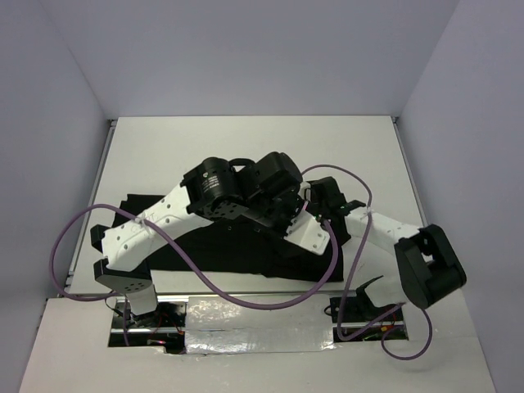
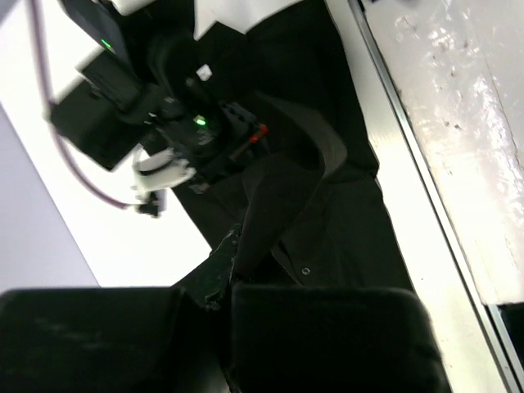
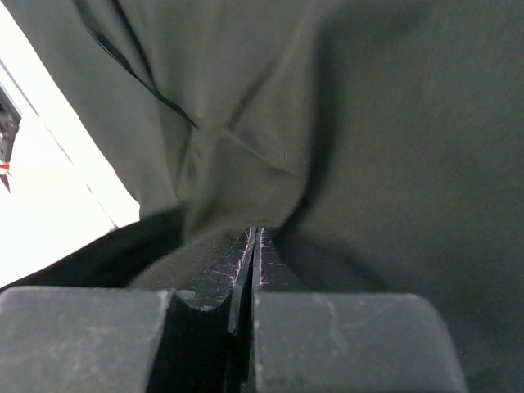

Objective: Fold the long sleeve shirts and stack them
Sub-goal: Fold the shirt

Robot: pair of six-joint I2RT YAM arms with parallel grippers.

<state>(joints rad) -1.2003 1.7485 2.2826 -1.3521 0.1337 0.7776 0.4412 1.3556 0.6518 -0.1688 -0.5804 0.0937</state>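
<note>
Count: one black long sleeve shirt (image 1: pixel 229 250), two arms, two pincers, two purple cables (image 1: pixel 205 278). The shirt lies on the near half of the white surface (image 1: pixel 246 147), its long axis running left to right, with the right end bunched under the wrists. The left arm (image 1: pixel 155 225) reaches up and across toward the middle. The right arm (image 1: pixel 385 225) bends at its elbow near the right edge and reaches inward, so both wrists meet over the shirt's right part. The left pincer (image 2: pixel 233 274) is nearly closed, and a raised strip of shirt fabric runs up from between its fingers. The right pincer (image 3: pixel 250 246) is closed to a thin slit, with shirt fabric gathered at its tips.
</note>
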